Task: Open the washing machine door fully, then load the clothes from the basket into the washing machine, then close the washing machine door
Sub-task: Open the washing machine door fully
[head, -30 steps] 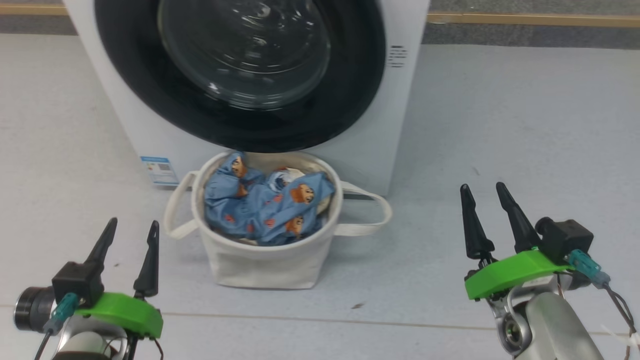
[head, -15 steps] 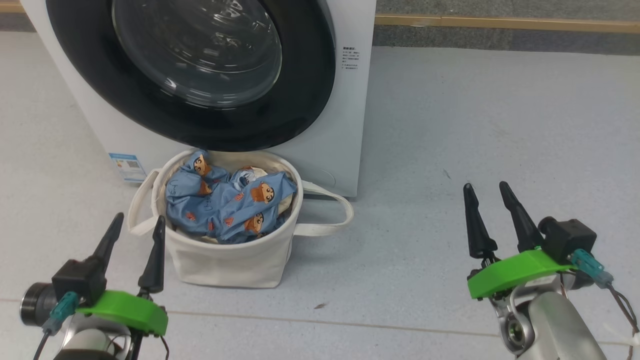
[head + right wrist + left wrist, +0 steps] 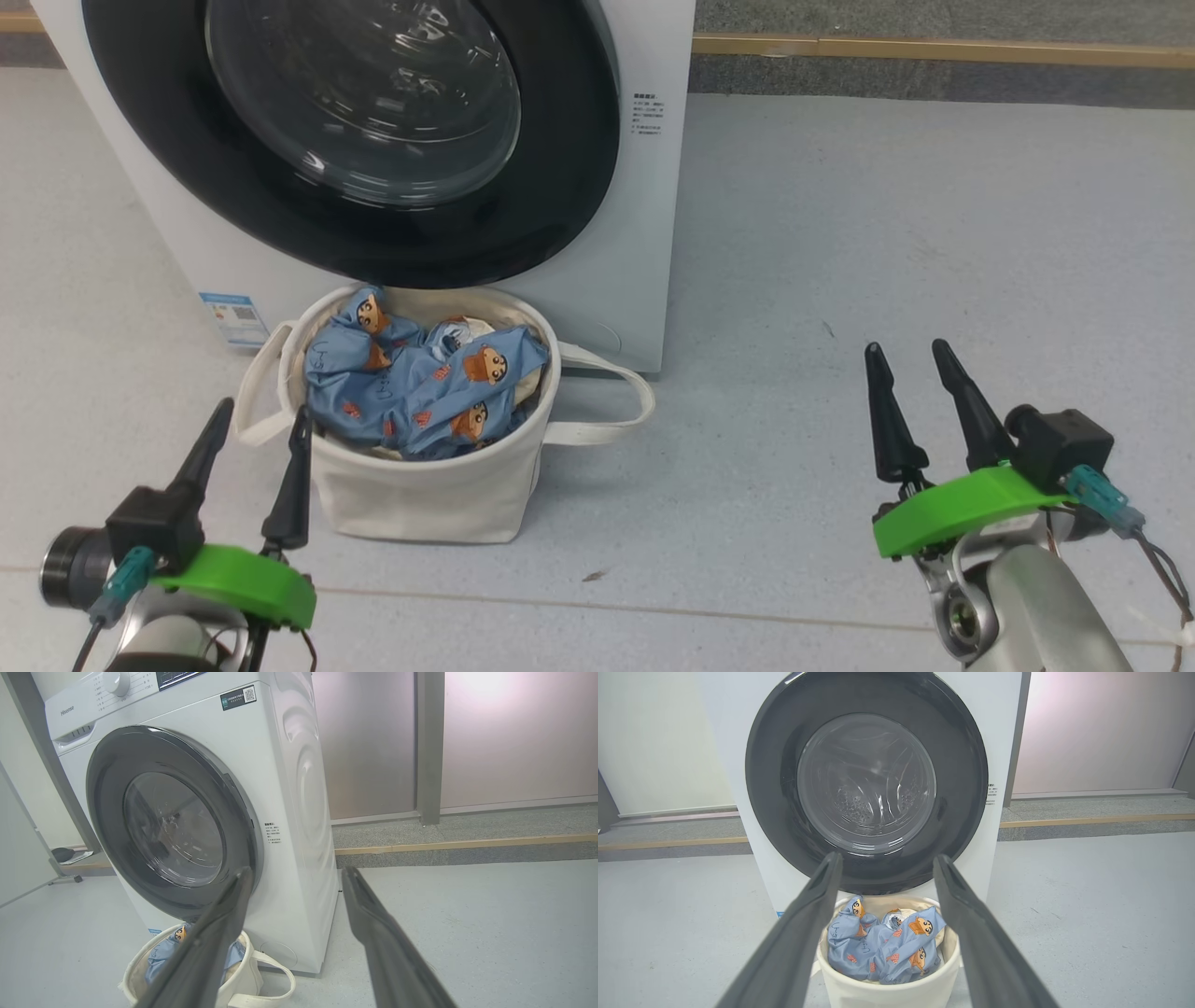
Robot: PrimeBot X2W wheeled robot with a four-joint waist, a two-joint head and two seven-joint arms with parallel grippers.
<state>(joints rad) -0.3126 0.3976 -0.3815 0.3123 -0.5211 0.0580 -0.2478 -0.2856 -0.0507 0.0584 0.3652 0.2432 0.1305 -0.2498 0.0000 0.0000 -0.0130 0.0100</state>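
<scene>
Door: I am watching the large, round, glossy black-rimmed washing machine door [image 3: 364,131] with its bulging clear glass centre. It is sitting shut and flush on the front of the big white front-loading washing machine [image 3: 644,233], so I am judging the opening step not yet begun.
Clothes: the light blue cartoon-printed clothes [image 3: 420,383] are lying heaped to the brim of their carrier, waiting.
Basket: the small round cream canvas basket [image 3: 420,485] is standing on the pale grey floor [image 3: 887,215], tight against the washer's foot and under the door's lower rim. I am guessing that is to keep each carry short.
Left gripper: the left gripper [image 3: 263,408] is hovering above the basket's height, back in front of it, its fingers spread and grasping nothing.
Right gripper: the right gripper [image 3: 906,346] is hanging well apart over bare floor, its fingers released and empty. I am judging it the likelier one to reach for the door's right edge.
</scene>
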